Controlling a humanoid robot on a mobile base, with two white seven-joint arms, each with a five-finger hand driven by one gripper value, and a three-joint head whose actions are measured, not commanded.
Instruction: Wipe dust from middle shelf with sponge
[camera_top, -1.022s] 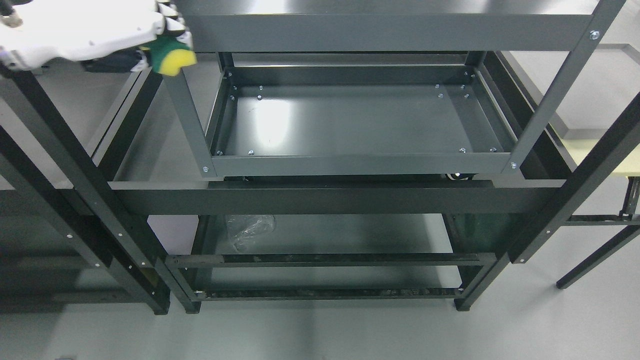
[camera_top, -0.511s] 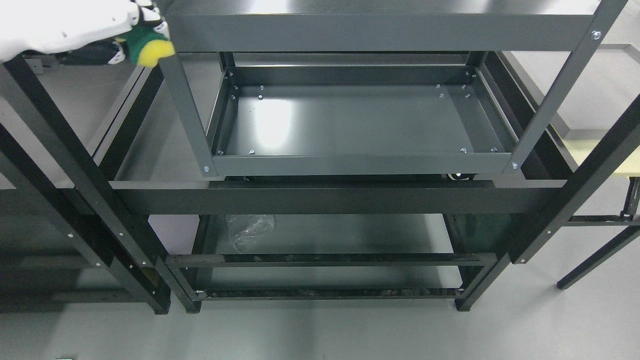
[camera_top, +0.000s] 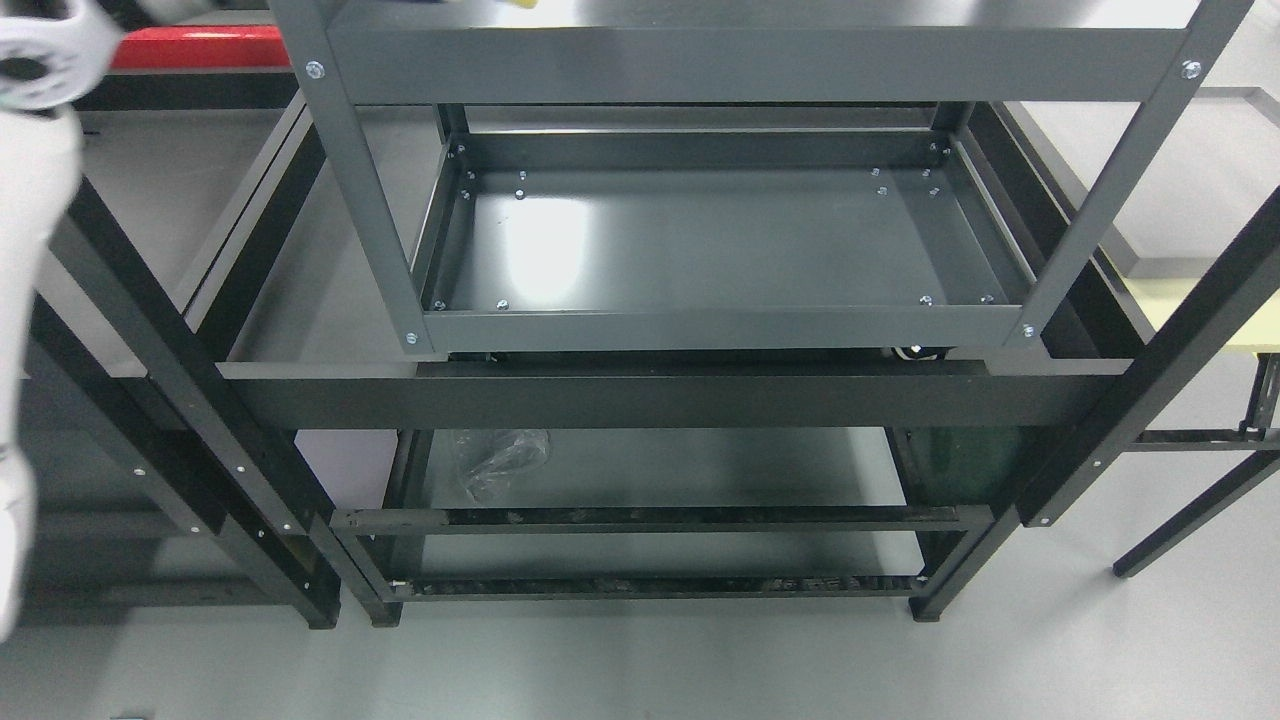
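- Left arm (camera_top: 25, 250) rises along the left edge; its hand is cut off at the top, grip cannot be told
- Sponge (camera_top: 522, 3): only a yellow sliver at the top edge
- Middle shelf (camera_top: 720, 240) lies below and right of it, long axis left-right
- Right arm unseen

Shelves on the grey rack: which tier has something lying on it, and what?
The lowest tier: crumpled clear plastic lies near its left end. The middle shelf, the screwed tray above it, holds nothing; little of the top shelf shows.
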